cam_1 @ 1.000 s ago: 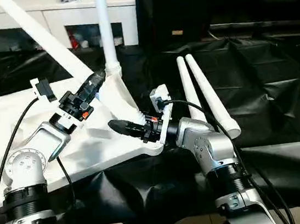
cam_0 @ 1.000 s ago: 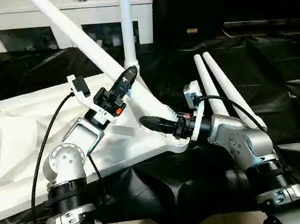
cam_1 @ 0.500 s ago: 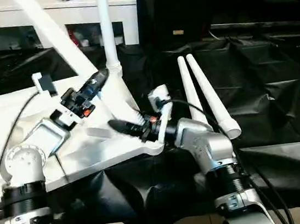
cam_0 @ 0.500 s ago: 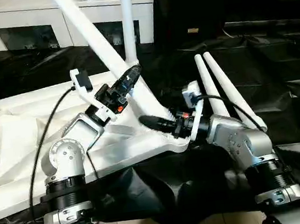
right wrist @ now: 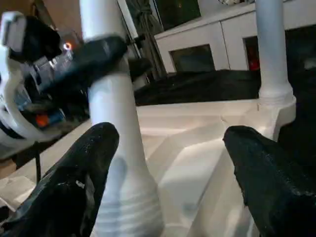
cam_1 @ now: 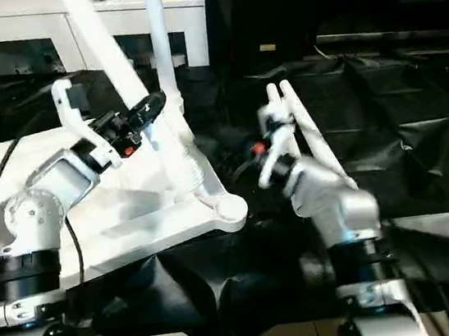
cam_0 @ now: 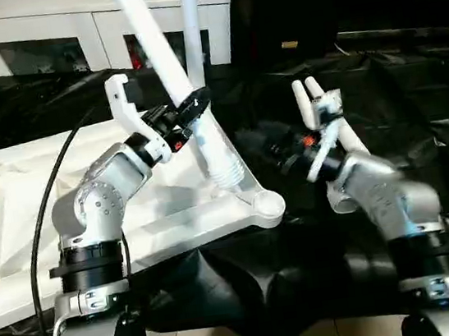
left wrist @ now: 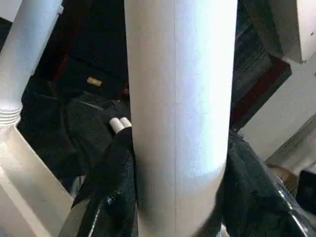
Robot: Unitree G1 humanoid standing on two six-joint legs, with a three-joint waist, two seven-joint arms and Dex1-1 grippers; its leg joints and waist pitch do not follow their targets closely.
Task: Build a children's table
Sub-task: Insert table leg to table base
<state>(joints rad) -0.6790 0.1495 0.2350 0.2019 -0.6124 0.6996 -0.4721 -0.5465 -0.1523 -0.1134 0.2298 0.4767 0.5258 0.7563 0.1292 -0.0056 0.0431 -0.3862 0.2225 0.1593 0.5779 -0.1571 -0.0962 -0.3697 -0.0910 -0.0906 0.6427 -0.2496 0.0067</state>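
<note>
The children's table top [cam_0: 38,201] lies upside down, ribbed side up, on the black cloth. One white leg [cam_0: 191,31] stands upright in its far corner socket. My left gripper [cam_0: 190,108] is shut on a second leg [left wrist: 177,123], which leans steeply. That leg's ribbed end [cam_0: 227,172] sits just beside the near corner socket [cam_0: 267,205]; I cannot tell whether they touch. To the right of that corner, my right gripper [right wrist: 172,134] is open with nothing between its fingers [right wrist: 89,177]. Two loose legs [cam_0: 308,99] lie on the cloth behind it.
A white cabinet with glass doors [cam_0: 41,35] stands behind the work table. Black cloth [cam_0: 415,110] drapes the table to the right and over its front edge. A black cable [cam_0: 52,240] loops along my left arm.
My left gripper has swung its leg more upright. My right gripper has drawn back to the right, away from the leg's ribbed end, and opened wider.
</note>
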